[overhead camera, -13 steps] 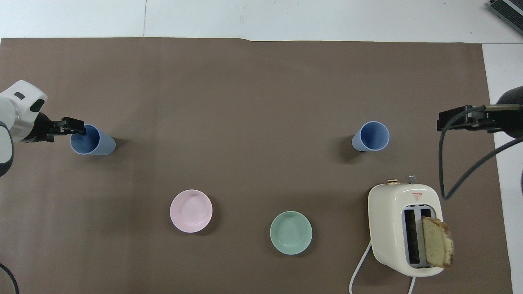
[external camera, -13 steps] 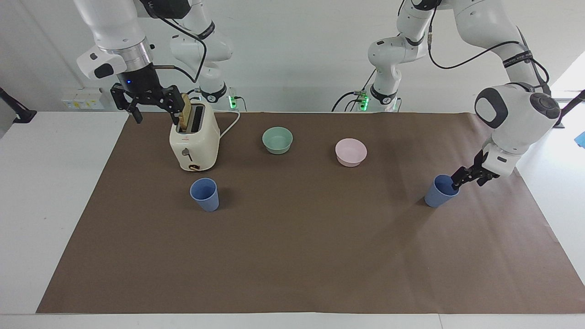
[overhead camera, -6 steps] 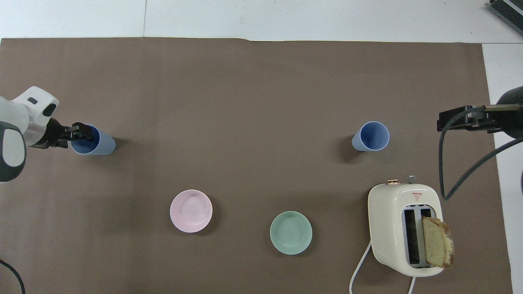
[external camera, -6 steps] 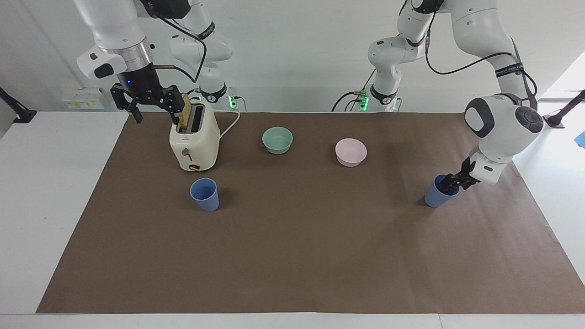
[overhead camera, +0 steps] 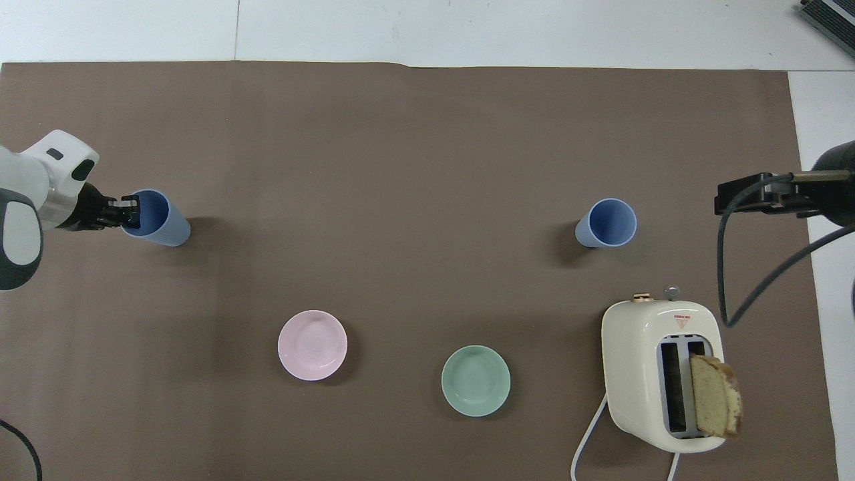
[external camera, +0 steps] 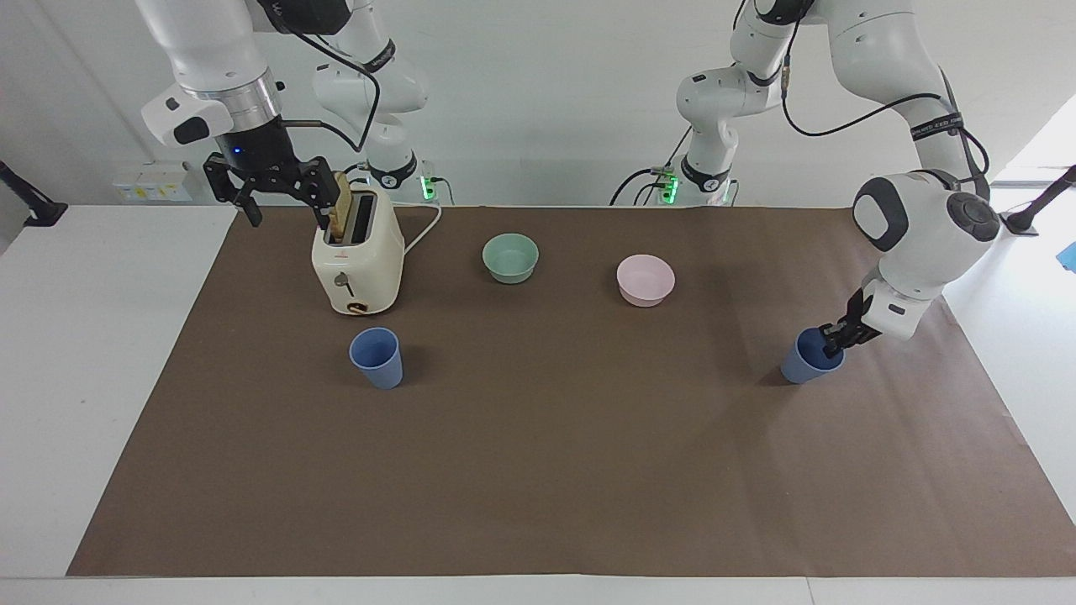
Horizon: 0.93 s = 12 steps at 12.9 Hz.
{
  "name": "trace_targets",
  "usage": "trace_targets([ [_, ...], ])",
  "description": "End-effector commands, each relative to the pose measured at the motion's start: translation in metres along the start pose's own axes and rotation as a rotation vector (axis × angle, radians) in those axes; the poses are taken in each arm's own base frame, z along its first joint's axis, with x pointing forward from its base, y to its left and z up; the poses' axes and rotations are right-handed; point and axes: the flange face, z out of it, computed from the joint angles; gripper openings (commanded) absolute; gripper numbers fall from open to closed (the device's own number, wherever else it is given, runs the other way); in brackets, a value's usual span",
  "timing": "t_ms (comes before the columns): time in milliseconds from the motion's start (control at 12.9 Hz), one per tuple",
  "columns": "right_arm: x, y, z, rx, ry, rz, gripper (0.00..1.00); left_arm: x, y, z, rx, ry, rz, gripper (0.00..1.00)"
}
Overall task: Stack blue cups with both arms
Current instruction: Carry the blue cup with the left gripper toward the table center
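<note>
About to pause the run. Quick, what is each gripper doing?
Left gripper: shut on the rim of the tilted blue cup.
Right gripper: open, holding nothing, beside the toaster.

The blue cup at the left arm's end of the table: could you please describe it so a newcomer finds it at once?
Start at the brown mat and go to the left arm's end. A blue cup leans there, tilted, with the left claw at its rim. The other blue cup stands upright by the toaster.

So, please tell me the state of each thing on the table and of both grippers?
left gripper: shut on the rim of one blue cup
held cup: tilted
second blue cup: upright, free
right gripper: open, waiting above the toaster
bread slice: raised in its slot
green bowl, pink bowl: empty
</note>
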Motion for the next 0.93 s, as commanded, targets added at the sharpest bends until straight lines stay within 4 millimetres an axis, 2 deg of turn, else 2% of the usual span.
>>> trace_targets([
  [0,-0.005,0.002,-0.002,0.009,-0.009,-0.015,1.0,0.015,0.017,-0.027,-0.013,0.013,0.002,0.0],
  [77,-0.005,0.001,-0.001,0.01,-0.011,-0.017,1.0,0.018,0.026,-0.035,-0.016,0.028,-0.011,0.0],
  [155,-0.005,0.002,-0.002,0.009,-0.009,-0.015,1.0,0.019,0.047,-0.043,-0.021,0.044,-0.038,0.0],
  [309,-0.005,0.002,-0.002,0.009,-0.009,-0.015,1.0,0.014,0.106,-0.055,-0.035,0.066,-0.12,0.0],
  [618,-0.005,0.003,0.0,0.012,-0.019,-0.012,1.0,-0.034,0.25,-0.052,-0.073,0.089,-0.255,0.0],
  [850,-0.006,0.005,0.0,0.011,-0.023,-0.009,1.0,-0.074,0.323,-0.046,-0.102,0.099,-0.209,0.0],
])
